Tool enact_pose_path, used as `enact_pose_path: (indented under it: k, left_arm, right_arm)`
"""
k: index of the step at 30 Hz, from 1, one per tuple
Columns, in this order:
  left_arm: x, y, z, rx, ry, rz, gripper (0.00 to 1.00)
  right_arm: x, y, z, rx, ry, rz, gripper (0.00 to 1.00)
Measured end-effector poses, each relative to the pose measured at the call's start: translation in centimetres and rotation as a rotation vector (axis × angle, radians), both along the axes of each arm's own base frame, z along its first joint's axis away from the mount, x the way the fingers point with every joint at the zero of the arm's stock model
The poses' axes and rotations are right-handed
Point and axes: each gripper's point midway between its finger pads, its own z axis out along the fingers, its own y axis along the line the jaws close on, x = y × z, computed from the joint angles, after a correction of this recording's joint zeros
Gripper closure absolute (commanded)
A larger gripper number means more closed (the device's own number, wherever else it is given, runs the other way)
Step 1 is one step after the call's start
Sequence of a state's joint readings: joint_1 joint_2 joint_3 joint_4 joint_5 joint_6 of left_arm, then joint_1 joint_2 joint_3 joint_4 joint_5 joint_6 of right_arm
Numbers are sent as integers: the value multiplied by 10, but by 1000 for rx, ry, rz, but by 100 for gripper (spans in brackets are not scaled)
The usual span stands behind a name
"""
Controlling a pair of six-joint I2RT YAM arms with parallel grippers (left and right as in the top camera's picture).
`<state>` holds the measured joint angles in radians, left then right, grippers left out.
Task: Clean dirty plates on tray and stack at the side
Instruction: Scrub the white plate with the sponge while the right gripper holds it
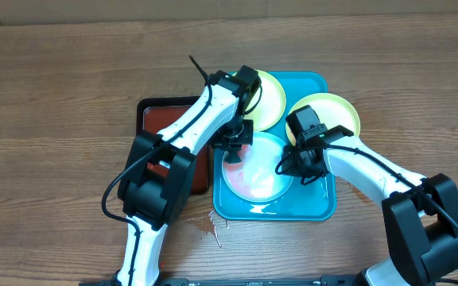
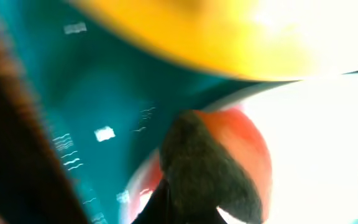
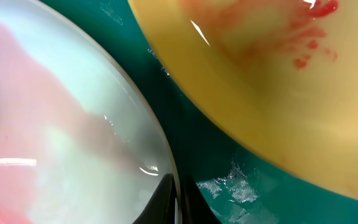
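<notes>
Overhead: tray (image 1: 312,208) lengthwise away from robot, smeared plates (image 1: 259,181) aboard, left fingers (image 1: 233,144) and right fingers (image 3: 162,203) closed.

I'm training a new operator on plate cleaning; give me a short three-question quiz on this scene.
1. True or false: the light blue plate is free of red smears.
2. What lies left of the turquoise tray? A) black tray of red liquid B) stacked clean plates C) a sink
3. Fill in: the dark pad at the jaws of the left gripper touches the ____ plate.
Key: 1 false; 2 A; 3 light blue.
</notes>
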<state>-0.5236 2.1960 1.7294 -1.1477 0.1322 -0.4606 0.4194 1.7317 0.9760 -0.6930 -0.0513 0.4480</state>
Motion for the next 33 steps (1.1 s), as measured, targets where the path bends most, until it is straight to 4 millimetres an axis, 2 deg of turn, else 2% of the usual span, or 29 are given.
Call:
enact_pose_path:
  k: [4, 7, 11, 14, 20, 23, 27, 30, 33]
  left_arm:
    - [-7, -29, 1, -95, 11, -27, 96]
    - [-25, -47, -3, -122, 40, -67, 96]
    - [-52, -52, -11, -87, 98, -106, 96]
    - [-59, -43, -15, -36, 119, -105, 96]
    - [-50, -6, -19, 132, 77, -100, 96]
    - [-47, 4, -20, 194, 47, -101, 96]
    - [-41, 32, -18, 349, -5, -83, 96]
    - [-36, 40, -15, 398, -37, -65, 96]
    - [-30, 40, -13, 404, -60, -55, 96]
  right_arm:
    - [0, 0, 0, -2, -2, 3, 96]
    - [1, 0, 0, -3, -3, 3, 96]
    - [1, -1, 0, -4, -4, 3, 96]
    - [1, -1, 0, -5, -4, 3, 96]
    - [1, -1, 0, -5, -4, 3, 96]
    - [1, 0, 0, -3, -5, 3, 96]
    - [1, 1, 0, 5, -4, 4, 96]
    - [1, 7, 1, 26, -6, 15, 96]
    - [1, 8, 1, 30, -7, 17, 96]
